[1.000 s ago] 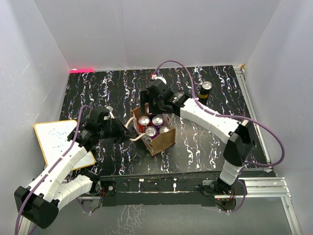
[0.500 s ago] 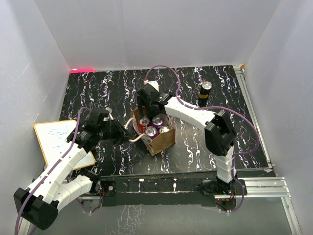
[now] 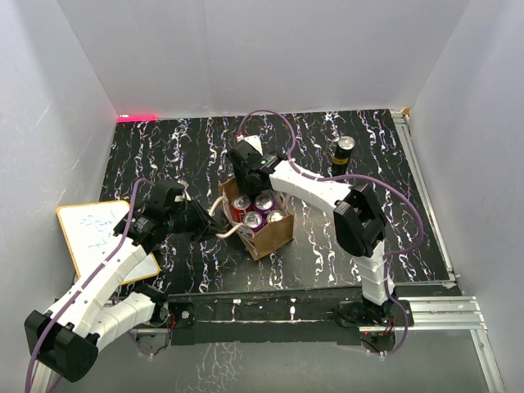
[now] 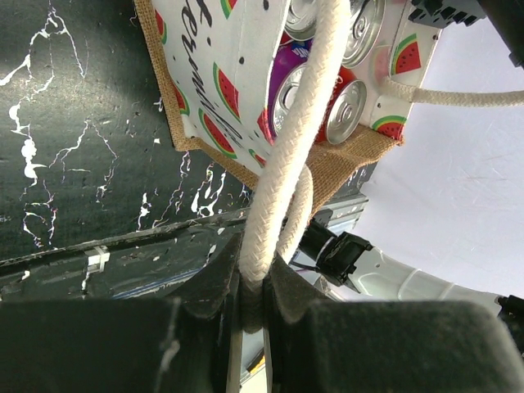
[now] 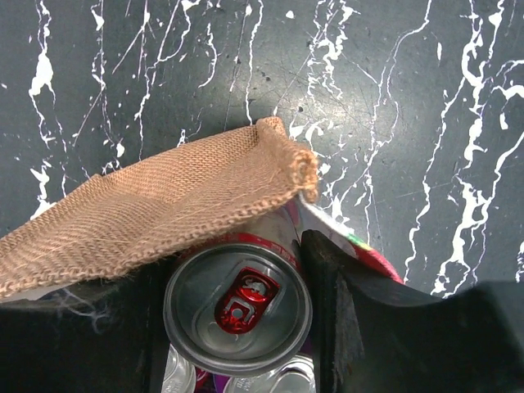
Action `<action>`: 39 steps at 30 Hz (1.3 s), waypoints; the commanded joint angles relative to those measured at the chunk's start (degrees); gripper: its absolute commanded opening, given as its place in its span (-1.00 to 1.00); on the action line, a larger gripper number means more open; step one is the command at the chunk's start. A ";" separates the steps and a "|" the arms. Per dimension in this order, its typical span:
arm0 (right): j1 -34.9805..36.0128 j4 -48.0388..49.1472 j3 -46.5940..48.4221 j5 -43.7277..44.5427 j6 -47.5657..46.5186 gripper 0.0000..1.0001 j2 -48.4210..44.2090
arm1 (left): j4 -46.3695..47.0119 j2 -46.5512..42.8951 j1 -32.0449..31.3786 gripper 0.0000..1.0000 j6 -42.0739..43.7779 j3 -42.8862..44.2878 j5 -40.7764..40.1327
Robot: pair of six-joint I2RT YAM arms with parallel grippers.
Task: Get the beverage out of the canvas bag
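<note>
Nearest, the left gripper (image 4: pixel 252 299) is clamped tight on a cream rope handle (image 4: pixel 286 155) of the canvas bag (image 3: pixel 277 235), the cord running taut away from its pads. Beside that arm a whiteboard (image 3: pixel 94 233) lies at the left edge of the marbled black table (image 3: pixel 164 155). The bag stands upright at mid-table with at least five cans inside. Over its far corner the right gripper (image 3: pixel 244 182) points down, its fingers (image 5: pixel 327 311) closed on either side of a red-tabbed can (image 5: pixel 205 282) sitting inside the bag, just under the folded burlap rim. Farther back on the right, a dark can (image 3: pixel 344 153) stands alone.
</note>
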 commanded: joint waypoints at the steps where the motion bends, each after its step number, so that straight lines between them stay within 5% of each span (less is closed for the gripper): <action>1: -0.18 -0.60 5.26 -1.12 -1.71 -0.18 -0.24 | -0.14 -0.40 0.24 -1.00 -0.59 -0.24 0.14; 11: -0.49 -2.14 10.00 -6.80 -3.66 -0.48 -8.42 | 1.91 -0.49 0.25 -1.00 -0.93 -2.04 0.10; 16: -2.52 0.09 6.02 -12.29 -2.28 -0.84 -15.26 | 2.48 -0.17 0.24 -1.00 -0.18 -2.57 0.74; 29: -22.99 19.15 -12.59 -49.18 9.19 -0.85 -34.55 | 2.36 2.68 0.28 -1.00 3.26 -1.34 4.25; 35: -29.80 17.34 -9.48 -51.68 7.97 -0.85 -37.64 | 0.46 3.76 0.25 -1.00 5.62 -0.35 5.45; 39: -32.54 12.39 -9.44 -44.94 4.22 -0.85 -40.98 | -0.37 4.75 0.23 -1.00 7.10 0.25 6.63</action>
